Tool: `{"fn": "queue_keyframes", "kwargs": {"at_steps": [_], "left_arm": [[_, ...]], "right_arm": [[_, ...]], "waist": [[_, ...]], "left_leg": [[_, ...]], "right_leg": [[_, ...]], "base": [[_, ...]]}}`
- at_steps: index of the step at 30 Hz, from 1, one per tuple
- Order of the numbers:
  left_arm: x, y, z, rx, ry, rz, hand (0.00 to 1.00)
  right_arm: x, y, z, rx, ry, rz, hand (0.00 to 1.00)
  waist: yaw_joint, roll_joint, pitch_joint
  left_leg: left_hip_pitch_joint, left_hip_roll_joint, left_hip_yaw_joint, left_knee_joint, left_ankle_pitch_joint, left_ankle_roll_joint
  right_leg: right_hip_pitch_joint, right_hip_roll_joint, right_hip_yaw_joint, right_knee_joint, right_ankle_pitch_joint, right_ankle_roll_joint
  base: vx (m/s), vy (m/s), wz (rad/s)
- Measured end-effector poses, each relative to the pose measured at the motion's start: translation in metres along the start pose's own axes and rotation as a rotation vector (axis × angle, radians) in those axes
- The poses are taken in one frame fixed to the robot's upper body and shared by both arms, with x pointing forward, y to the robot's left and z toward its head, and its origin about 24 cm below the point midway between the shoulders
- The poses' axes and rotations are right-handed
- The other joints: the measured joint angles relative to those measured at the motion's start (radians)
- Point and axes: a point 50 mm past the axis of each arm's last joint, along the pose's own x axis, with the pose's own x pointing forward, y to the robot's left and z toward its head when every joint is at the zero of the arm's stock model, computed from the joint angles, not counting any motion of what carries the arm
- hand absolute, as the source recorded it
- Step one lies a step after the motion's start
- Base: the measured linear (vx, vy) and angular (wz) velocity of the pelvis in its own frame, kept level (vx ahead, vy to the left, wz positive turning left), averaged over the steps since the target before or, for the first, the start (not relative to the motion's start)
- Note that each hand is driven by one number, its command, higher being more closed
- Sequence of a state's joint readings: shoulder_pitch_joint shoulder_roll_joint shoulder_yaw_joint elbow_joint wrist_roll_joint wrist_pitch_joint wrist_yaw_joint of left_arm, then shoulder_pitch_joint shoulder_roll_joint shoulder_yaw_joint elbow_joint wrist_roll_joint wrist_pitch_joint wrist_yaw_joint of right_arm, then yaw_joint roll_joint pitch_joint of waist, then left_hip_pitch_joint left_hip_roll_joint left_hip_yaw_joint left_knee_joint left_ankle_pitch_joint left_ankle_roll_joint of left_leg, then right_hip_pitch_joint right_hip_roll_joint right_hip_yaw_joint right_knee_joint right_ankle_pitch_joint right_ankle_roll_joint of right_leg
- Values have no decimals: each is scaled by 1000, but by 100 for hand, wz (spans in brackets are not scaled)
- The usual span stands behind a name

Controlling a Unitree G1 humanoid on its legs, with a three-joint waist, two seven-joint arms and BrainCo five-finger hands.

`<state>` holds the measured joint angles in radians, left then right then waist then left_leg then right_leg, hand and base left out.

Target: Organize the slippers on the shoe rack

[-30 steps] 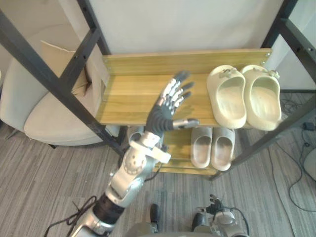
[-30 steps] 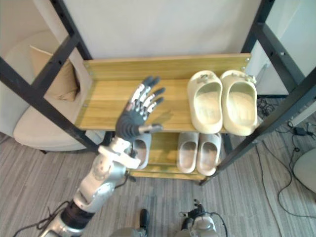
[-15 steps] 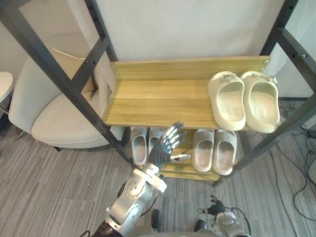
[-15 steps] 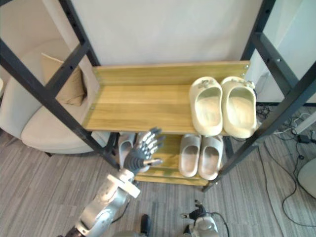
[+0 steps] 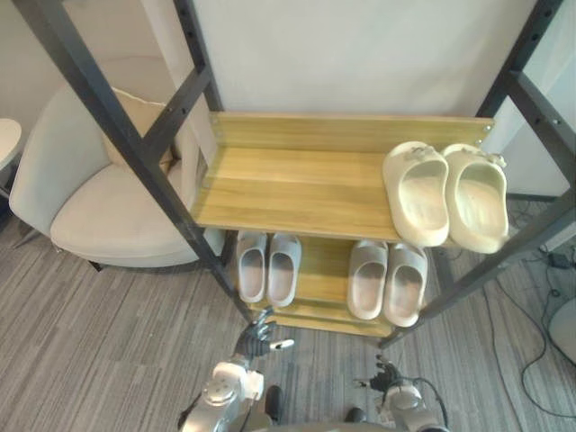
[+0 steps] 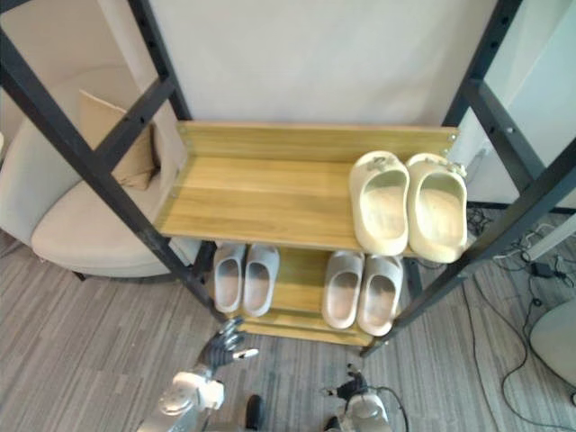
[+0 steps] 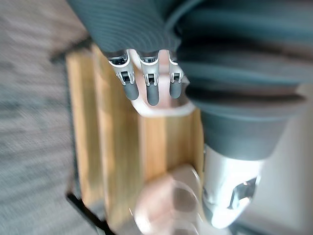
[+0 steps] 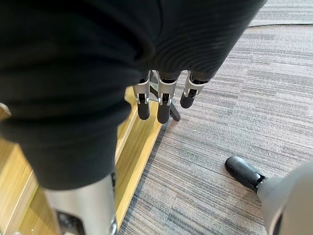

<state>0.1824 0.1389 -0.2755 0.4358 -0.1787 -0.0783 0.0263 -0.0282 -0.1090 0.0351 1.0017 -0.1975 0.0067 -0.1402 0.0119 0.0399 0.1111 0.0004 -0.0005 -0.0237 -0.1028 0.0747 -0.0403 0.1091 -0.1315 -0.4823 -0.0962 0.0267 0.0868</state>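
Note:
A pair of cream slippers (image 5: 445,193) lies at the right end of the wooden top shelf (image 5: 288,180) of the shoe rack. On the lower shelf (image 5: 319,279) are two grey pairs, one on the left (image 5: 268,267) and one on the right (image 5: 387,281). My left hand (image 5: 259,335) hangs low in front of the rack's left post, open and holding nothing; its fingers (image 7: 146,85) point at the wood. My right hand (image 5: 389,373) hangs low near the floor with straight fingers (image 8: 164,100), also open.
Black metal posts (image 5: 135,135) cross in front of the rack on both sides. A light armchair (image 5: 99,211) with a cushion stands to the left. Grey carpet (image 5: 90,342) lies in front, with cables on it at the right (image 5: 531,351).
My left hand has dropped from over the top shelf to near the floor in front of the rack. The view has shifted a little. The slippers have not moved.

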Motion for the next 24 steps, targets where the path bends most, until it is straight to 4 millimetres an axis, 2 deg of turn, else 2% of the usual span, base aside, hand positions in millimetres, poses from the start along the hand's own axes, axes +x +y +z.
{"fn": "queue_keyframes", "kwargs": {"at_steps": [6, 8, 12, 24], "left_arm": [[-4, 20, -27, 36, 118, 125, 0], [-7, 29, -39, 53, 178, 168, 0], [-12, 31, -55, 49, 252, 201, 0], [-18, 36, -72, 18, 328, 270, 0]], "right_arm": [[0, 0, 0, 31, 4, -17, 0], [0, 4, 1, 40, 3, -14, 0], [-1, 7, 2, 44, 1, -8, 0], [-1, 7, 2, 45, 1, -8, 0]], "waist": [[0, -8, 4], [0, -20, 11], [0, -30, 11], [3, -31, 10]], "left_leg": [[2, 2, -2, 0, 0, 0], [6, 5, -1, 0, -1, -1], [10, 5, 3, 0, -2, -3], [8, 11, 12, 0, -20, -12]], "right_leg": [[8, 3, 0, 5, -5, -1], [11, 5, 1, 5, -7, -3], [15, 5, 4, 3, -9, -3], [9, 10, 17, 5, -23, -2]], "base": [[30, -2, 1], [0, 0, 0], [0, 0, 0], [18, -3, -2]]}}
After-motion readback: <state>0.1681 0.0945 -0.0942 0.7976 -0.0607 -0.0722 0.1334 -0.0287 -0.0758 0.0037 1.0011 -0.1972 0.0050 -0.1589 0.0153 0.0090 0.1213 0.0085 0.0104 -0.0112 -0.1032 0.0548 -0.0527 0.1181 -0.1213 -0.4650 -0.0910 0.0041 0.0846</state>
